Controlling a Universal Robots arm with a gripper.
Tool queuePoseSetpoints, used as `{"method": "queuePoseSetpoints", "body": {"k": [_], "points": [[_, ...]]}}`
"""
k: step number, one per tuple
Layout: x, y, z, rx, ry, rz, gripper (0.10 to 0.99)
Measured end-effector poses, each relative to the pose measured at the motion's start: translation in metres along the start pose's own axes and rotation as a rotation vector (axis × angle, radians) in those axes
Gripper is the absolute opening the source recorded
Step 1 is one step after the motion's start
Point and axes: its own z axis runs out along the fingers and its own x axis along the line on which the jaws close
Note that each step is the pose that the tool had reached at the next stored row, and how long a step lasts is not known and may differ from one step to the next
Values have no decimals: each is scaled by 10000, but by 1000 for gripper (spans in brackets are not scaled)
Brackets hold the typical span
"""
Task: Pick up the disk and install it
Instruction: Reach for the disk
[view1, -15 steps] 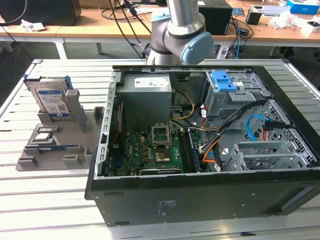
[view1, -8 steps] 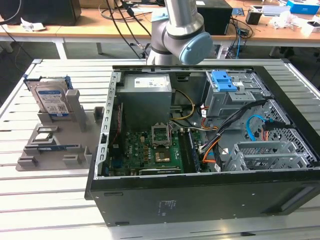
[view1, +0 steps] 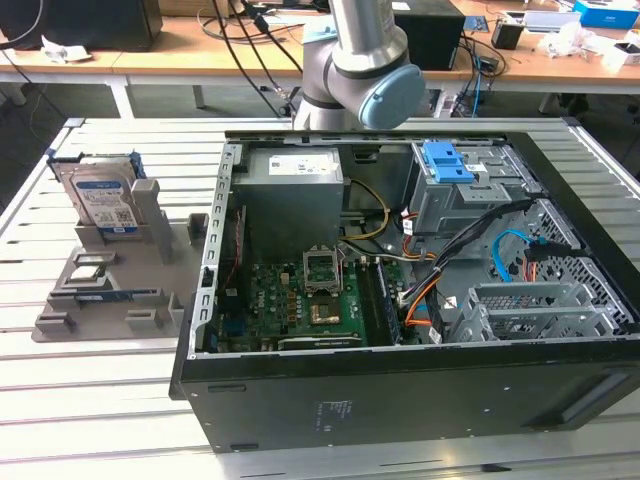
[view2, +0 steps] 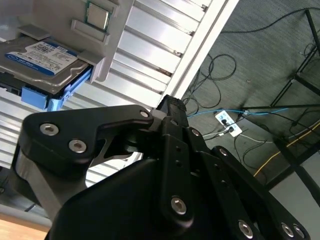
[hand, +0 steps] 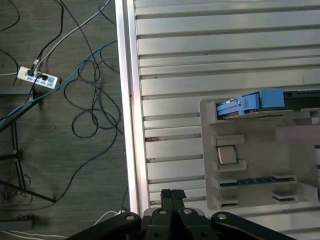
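Observation:
The disk is a silver hard drive with a white-and-blue label and blue rails. It stands upright in the back slot of a grey holder at the exterior view's left. The second wrist view shows its label, and the first wrist view shows it edge-on by its blue rail. My black gripper hangs high over the table's edge, well apart from the holder, fingers shut together with nothing between them. Its tips also appear in the second wrist view.
An open computer case lies beside the holder, with a blue bracket on its drive cage. The holder also carries a processor chip and a memory stick. Cables and a power strip lie on the floor past the table edge.

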Motion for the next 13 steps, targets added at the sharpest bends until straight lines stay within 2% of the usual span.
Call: {"method": "queuePoseSetpoints", "body": {"k": [2, 5, 13], "points": [[-10, 2, 0, -1, 0, 2, 106], [-105, 8, 3, -1, 0, 0, 106], [-513, 39, 16, 3, 12, 0, 106]]}}
